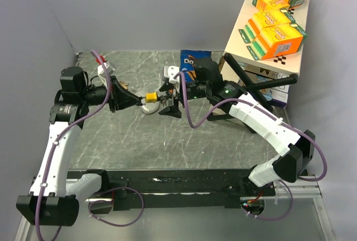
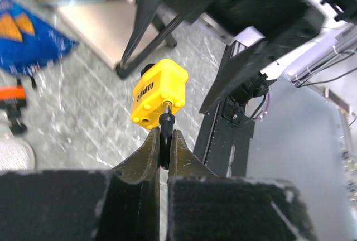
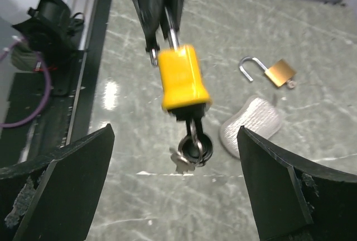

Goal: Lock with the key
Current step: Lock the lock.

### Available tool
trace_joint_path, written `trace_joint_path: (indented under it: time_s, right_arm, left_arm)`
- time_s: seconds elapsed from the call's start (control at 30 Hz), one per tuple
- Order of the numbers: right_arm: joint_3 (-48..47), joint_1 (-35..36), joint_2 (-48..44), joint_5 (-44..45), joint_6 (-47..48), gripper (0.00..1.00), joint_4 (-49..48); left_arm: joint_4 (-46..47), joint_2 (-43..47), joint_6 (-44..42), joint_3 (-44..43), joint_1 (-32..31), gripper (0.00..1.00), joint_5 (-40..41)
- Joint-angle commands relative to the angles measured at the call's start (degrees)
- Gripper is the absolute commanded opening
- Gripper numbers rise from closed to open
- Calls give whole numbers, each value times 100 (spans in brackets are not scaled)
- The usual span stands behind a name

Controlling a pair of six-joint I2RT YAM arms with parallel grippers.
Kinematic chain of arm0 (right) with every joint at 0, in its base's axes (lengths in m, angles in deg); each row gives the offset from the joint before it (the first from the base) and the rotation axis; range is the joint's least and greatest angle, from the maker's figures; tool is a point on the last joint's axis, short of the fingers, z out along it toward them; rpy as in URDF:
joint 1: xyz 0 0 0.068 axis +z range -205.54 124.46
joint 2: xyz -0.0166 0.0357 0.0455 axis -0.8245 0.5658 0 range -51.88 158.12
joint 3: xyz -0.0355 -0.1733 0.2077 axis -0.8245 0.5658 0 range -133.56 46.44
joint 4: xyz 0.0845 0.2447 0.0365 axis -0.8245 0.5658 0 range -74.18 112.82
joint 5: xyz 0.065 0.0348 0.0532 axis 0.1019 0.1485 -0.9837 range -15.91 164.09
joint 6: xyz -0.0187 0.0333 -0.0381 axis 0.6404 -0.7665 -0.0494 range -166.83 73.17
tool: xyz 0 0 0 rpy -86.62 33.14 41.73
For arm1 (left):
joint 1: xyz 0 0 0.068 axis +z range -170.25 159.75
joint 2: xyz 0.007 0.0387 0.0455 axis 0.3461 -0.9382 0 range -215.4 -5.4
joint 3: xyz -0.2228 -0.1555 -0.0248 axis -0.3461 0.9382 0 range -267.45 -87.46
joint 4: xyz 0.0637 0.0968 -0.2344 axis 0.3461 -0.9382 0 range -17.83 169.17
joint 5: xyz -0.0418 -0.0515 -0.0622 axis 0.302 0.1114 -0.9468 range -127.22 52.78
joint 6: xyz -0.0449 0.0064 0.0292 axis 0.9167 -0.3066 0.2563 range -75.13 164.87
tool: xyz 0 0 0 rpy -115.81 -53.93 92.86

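**newb:** ok, where's the lock at right now?

**rigwatcher:** The yellow lock (image 2: 159, 93) is up in the air over mid-table, between the two grippers. The left gripper (image 2: 164, 140) is clamped tight on its shackle (image 2: 165, 128), with the fingers (image 2: 149, 154) squeezed nearly together around it.

**newb:** and the right one?

**rigwatcher:** The right gripper (image 3: 175, 132) is spread wide and isn't touching anything. Its fingers (image 3: 61, 191) sit either side of the lock's far end, well clear of it.

**newb:** key?

**rigwatcher:** The key (image 3: 196, 145) has a black head and sticks out of the lock at the end opposite the shackle. A ring with spare keys (image 3: 179, 162) dangles off it. That shot's a bit blurry, so I can't tell how deep it's seated.

**newb:** anything else around?

**rigwatcher:** Down on the table (image 3: 279, 18) there's a small brass lock (image 3: 277, 72) with its shackle swung open, just beside a gray pad (image 3: 251, 124). There's a blue chip bag (image 1: 195, 58) at the back, and orange boxes (image 1: 276, 40) stacked back right.
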Motion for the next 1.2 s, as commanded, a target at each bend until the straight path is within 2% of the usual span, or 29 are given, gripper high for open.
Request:
trace_joint_path:
  time_s: [0.0, 0.1, 0.23, 0.33, 0.43, 0.57, 0.7, 0.93, 1.17]
  right_arm:
    - [-113, -35, -34, -597, -264, 100, 186]
    - [-175, -35, -17, -615, -299, 100, 142]
    - [-192, -35, 1, -703, -325, 100, 1]
    - [-271, -18, 36, -843, -194, 100, 54]
    - [-394, -18, 150, -861, -36, 99, 299]
    - [-596, -9, 352, -905, 53, 91, 572]
    - [-693, 0, 440, -914, -17, 85, 467]
    - [-799, 9, 555, -1063, -167, 67, 327]
    - [-764, 9, 555, -1134, -193, 59, 309]
  left_arm:
    - [732, 211, -179, -68, -11, 1, -523]
    - [215, 212, -986, -226, -64, 1, -550]
    - [-217, 255, -1490, -358, -222, 1, -392]
    - [-122, 378, -1465, -280, -301, 1, -137]
    - [378, 597, -1140, -61, -336, 1, 12]
    - [757, 774, -876, 107, -424, 1, 109]
    - [635, 774, -1016, 107, -486, 1, 127]
    - [468, 748, -1174, 46, -530, 1, 188]
    - [345, 730, -1306, 107, -556, 1, 241]
